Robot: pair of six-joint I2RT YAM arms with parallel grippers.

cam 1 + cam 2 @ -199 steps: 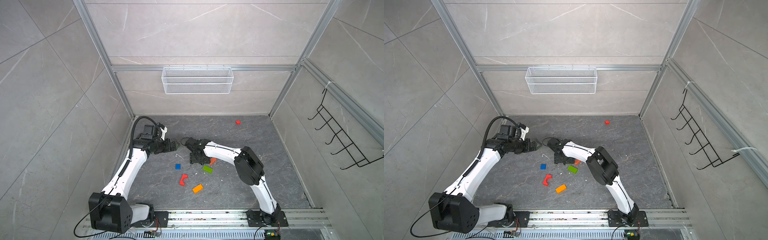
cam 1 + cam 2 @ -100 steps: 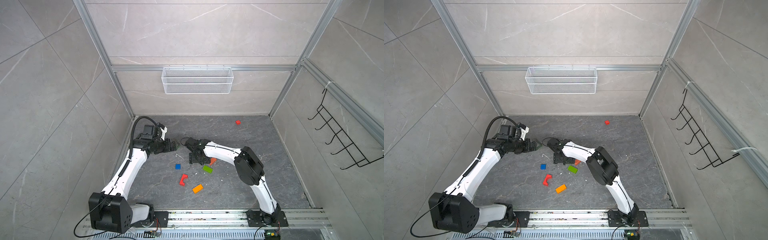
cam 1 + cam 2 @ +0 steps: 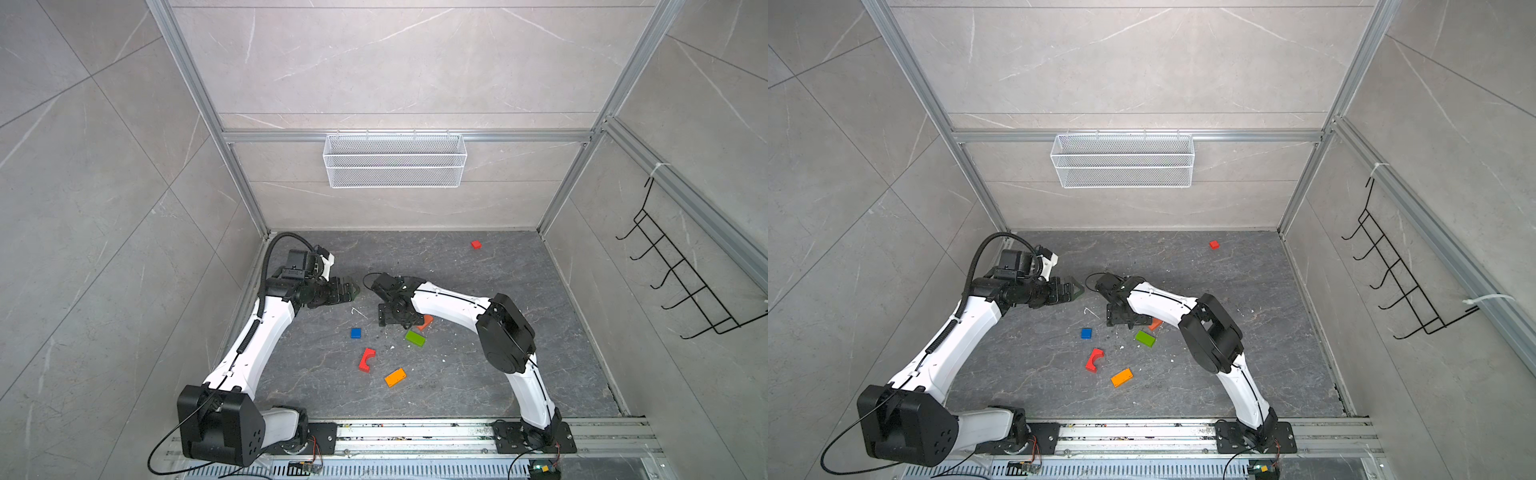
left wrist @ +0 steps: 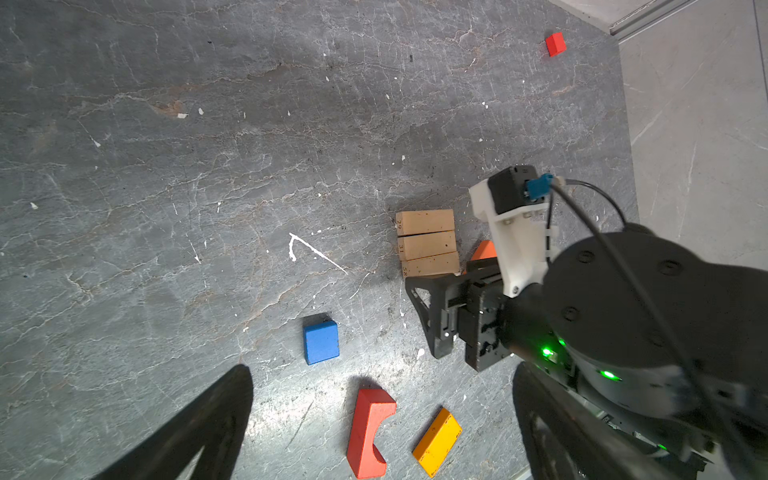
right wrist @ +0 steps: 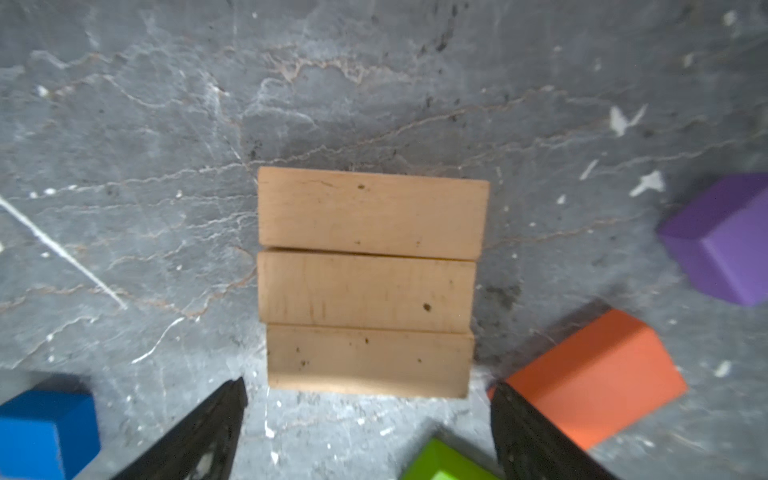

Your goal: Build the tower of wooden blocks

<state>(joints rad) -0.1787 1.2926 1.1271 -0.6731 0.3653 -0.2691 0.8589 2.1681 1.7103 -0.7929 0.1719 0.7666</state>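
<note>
Pale grey stone-look tiled walls [image 3: 395,62] with thin white veins close the cell on three sides, joined by silver aluminium frame posts [image 3: 209,120]. The dark grey slate-patterned floor [image 3: 478,374] is flecked with white chips and carries a thin white scratch [image 4: 316,251]. At twelve o'clock a white wire-mesh basket [image 3: 395,162] hangs on the back wall. At three o'clock a black wire hook rack [image 3: 681,274] hangs on the side wall. At six o'clock runs a silver slotted metal rail [image 3: 415,434]. The light is soft and even.
</note>
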